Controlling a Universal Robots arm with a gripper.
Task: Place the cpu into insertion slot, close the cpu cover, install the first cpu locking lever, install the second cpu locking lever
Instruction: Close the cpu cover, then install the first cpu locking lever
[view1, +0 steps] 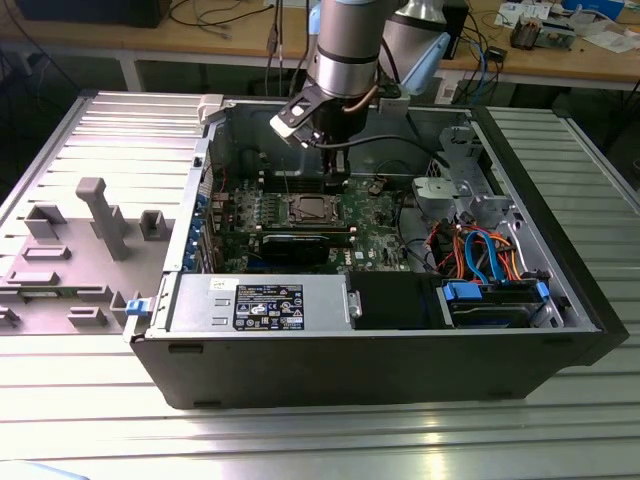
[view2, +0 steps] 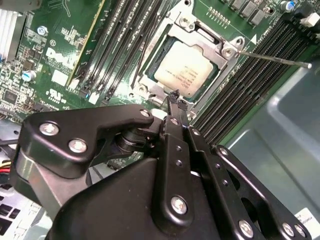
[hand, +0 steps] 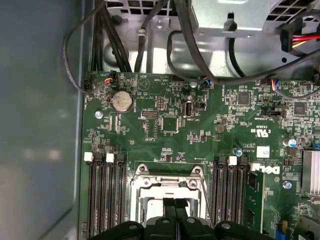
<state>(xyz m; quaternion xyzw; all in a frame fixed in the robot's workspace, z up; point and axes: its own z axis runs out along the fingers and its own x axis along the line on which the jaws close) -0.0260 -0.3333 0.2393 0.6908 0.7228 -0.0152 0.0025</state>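
The pincer (view2: 174, 96), fingers pressed together and holding nothing, hangs just above the cpu (view2: 184, 67), which sits under the lowered cpu cover (view2: 212, 40), so I judge the first lever step is in hand, and it calls for pushing down the free locking lever (view2: 272, 58) beyond its tips.

The cpu (view2: 186, 67) is a flat square chip with a dull silver-grey top, lying level inside the insertion slot (view1: 308, 208). In the exterior view the slot sits just above the middle of the frame, slightly towards the exterior view's left, with green circuit board around it. The cpu cover (view2: 209, 37), a thin silver frame plate, lies down flat around the chip, whose top shows through the cover's square window. A thin silver locking lever (view2: 272, 58) juts straight out from one corner of the socket, well clear of the frame's edge
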